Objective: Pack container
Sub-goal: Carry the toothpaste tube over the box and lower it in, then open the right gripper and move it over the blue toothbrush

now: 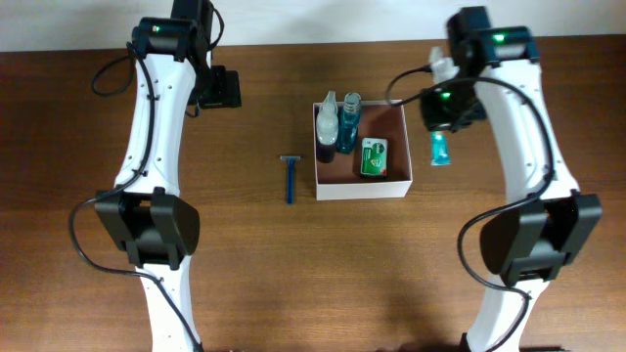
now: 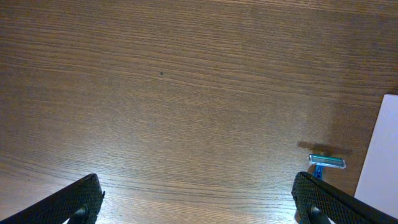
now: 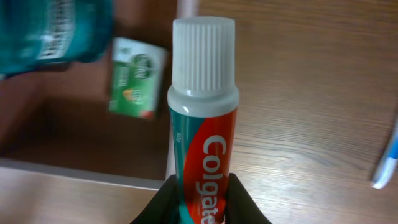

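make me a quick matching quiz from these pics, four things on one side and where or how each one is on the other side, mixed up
Things
1. blue plastic disposable razor
2. small green packet
3. red and teal toothpaste tube with a white ribbed cap
4. left gripper

Places and states
a. clamped in the right gripper
b. jaws wide open above the wooden table
c. lying inside the square white-walled container
d. flat on the table, left of the container

Pairs: 1-d, 2-c, 3-a, 4-b
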Robot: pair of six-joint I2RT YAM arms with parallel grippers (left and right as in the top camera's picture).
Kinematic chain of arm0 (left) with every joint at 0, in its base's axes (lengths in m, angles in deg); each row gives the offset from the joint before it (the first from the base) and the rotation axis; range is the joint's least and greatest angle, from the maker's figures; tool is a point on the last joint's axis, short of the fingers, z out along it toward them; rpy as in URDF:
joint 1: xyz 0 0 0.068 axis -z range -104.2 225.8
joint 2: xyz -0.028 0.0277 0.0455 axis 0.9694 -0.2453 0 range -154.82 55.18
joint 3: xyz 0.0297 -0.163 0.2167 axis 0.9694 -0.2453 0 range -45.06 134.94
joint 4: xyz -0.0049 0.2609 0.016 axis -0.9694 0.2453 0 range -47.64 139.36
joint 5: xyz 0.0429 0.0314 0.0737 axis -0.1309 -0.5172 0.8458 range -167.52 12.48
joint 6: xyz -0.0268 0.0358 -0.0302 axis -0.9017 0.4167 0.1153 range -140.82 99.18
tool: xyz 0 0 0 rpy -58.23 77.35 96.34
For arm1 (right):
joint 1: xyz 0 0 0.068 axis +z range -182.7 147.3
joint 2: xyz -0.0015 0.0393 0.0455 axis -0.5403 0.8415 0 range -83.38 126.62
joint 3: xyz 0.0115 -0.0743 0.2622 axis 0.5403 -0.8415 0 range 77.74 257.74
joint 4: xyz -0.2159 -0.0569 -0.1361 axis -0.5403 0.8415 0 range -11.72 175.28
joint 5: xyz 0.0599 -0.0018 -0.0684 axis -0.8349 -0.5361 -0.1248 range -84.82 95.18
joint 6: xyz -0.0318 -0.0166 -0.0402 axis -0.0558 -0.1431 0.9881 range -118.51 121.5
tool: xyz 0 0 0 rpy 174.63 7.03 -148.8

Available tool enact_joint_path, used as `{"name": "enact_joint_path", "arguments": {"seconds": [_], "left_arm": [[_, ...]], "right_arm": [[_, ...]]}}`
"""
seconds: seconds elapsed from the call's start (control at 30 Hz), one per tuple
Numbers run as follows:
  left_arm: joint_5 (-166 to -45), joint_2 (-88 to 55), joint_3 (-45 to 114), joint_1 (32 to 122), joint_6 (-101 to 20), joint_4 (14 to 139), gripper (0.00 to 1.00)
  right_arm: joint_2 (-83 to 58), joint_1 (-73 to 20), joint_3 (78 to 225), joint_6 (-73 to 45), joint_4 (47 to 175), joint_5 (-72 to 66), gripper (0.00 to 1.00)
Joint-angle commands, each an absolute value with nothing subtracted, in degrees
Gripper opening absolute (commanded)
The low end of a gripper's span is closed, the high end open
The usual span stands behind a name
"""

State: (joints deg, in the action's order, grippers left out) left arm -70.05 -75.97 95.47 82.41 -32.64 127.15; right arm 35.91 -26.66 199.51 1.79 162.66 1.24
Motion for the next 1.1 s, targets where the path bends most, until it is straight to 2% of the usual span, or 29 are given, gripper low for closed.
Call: {"name": "enact_joint_path", "arguments": {"seconds": [0.0,0.13,0.2,0.4,0.53,0.57,0.73,0.93,1.07], "left_arm": [[-70.23,-76.06,95.23,82.39,-33.20,127.46,0.99],[-70.23,-76.06,95.23,82.39,-33.20,127.46,0.99],[-70.23,-76.06,95.23,82.39,-33.20,127.64,0.99],[-70.21,-76.06,95.23,82.39,-33.20,129.19,0.99],[-70.21,-76.06,95.23,82.39,-33.18,130.19,0.99],[-70.21,-76.06,95.23,82.39,-33.20,130.37,0.99],[-70.21,-76.06,95.23,82.39,-33.18,130.46,0.99],[-70.21,-76.06,95.23,82.39,-33.20,130.76,0.99],[-70.23,-76.06,95.23,82.39,-33.20,131.15,0.99]], "right_arm": [[35.95,-23.49,200.76,-2.06,162.42,0.23,0.19],[35.97,-20.15,200.76,-4.05,160.41,0.23,0.21],[36.04,-18.92,200.76,-4.18,159.12,0.27,0.27],[36.06,-18.27,200.74,-4.16,155.95,2.44,0.28],[36.06,-19.40,200.74,-4.16,155.25,3.12,0.29],[36.06,-19.97,200.74,-4.13,155.16,3.38,0.33],[36.04,-22.25,200.76,-4.13,155.18,3.55,0.39],[36.04,-26.88,200.76,-4.13,155.82,3.53,0.41],[36.04,-30.35,200.76,-4.02,156.49,3.66,0.50]]}}
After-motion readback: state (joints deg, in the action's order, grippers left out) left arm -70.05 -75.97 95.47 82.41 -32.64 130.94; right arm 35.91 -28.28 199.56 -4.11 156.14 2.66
